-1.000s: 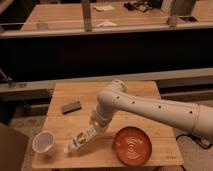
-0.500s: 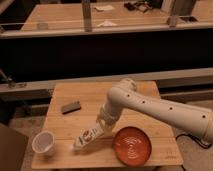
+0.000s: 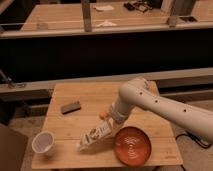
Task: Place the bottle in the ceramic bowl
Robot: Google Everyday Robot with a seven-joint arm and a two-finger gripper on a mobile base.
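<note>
A white bottle (image 3: 93, 135) hangs tilted in my gripper (image 3: 106, 121), its lower end pointing down-left, just above the wooden table (image 3: 90, 95). The gripper holds it near the upper end. The red-orange ceramic bowl (image 3: 132, 145) sits at the table's front right, just to the right of the bottle's lower end. My white arm (image 3: 160, 107) reaches in from the right, passing above the bowl's back edge.
A white paper cup (image 3: 43, 143) stands at the front left corner. A dark flat block (image 3: 71, 107) lies at the left middle of the table. A dark counter and rail run behind the table.
The arm has swung right with the bottle, carrying it from near the cup towards the bowl. The bowl, cup and block have not moved.
</note>
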